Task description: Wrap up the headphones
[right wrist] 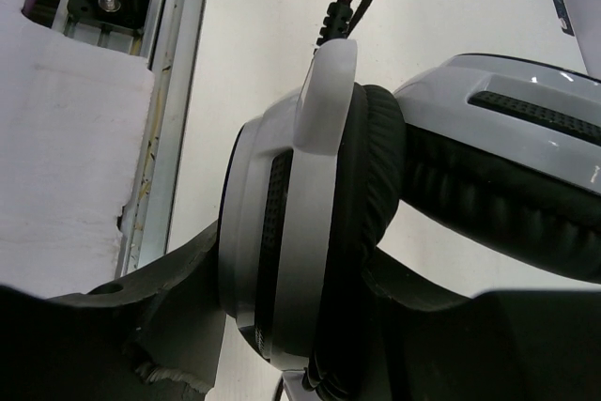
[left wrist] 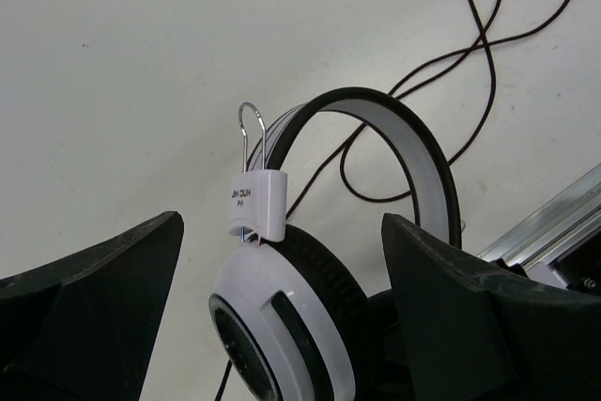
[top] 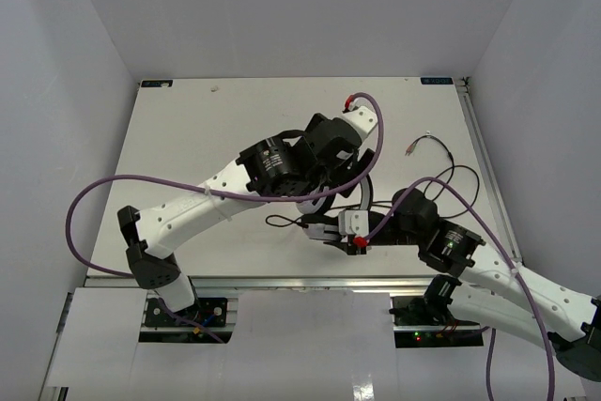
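Hold the likely light, slippery headphones [left wrist: 286, 335] by the hard cup [right wrist: 272, 232] inside the half-closed right end effector [right wrist: 319, 326], at 5 o'clock from the table [top: 216, 138] middle, and take them with the wide-open, empty left end effector [left wrist: 282, 218].

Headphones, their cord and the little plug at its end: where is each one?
headphones [left wrist: 246, 281], left wrist view, on the white shell of the ear cup.
cord [left wrist: 487, 42], left wrist view, where two thin dark strands cross.
plug [top: 411, 148], top view, on the tip at the free end.
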You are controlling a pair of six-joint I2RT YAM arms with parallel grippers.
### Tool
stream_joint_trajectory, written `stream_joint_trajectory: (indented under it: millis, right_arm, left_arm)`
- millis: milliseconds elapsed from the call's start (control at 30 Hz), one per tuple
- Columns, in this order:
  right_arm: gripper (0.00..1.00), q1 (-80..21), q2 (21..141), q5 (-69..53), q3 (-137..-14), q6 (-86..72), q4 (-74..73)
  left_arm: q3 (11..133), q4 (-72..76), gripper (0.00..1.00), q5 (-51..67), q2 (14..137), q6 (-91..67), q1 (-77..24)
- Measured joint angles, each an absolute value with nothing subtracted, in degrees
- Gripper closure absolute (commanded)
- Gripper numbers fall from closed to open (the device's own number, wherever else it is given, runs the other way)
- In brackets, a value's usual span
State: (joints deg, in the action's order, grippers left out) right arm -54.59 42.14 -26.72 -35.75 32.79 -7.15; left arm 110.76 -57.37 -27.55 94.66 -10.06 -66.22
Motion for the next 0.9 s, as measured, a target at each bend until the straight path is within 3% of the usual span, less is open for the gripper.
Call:
stream_joint_trajectory:
  millis: [200, 300, 500, 800, 900]
  right_arm:
    - [0.92, -58.0, 41.8, -23.1, -35.3, 33.8, -7.2]
    - [0.92, -58.7, 41.4, -21.7, -35.0, 34.0, -7.3]
    - [0.92, -59.8, 41.3, -20.3, -34.9, 34.1, -7.9]
    - [0.92, -60.2, 42.7, -18.4, -34.9, 34.0, -9.4]
    - [0.92, -60.4, 42.7, -17.5, -34.9, 33.5, -9.7]
  left_arm:
    - [109.7, -58.3, 0.08, -22.9, 96.1, -7.9, -62.2]
    - [107.8, -57.7, 0.15, -20.5, 96.0, -6.1, -60.3]
    - [105.4, -56.3, 0.21, -16.9, 96.2, -2.8, -60.1]
    - [101.4, -52.5, 0.94, -14.3, 96.4, 1.4, -60.0]
    - [99.9, -51.7, 1.0, -14.5, 96.9, 2.0, -59.6]
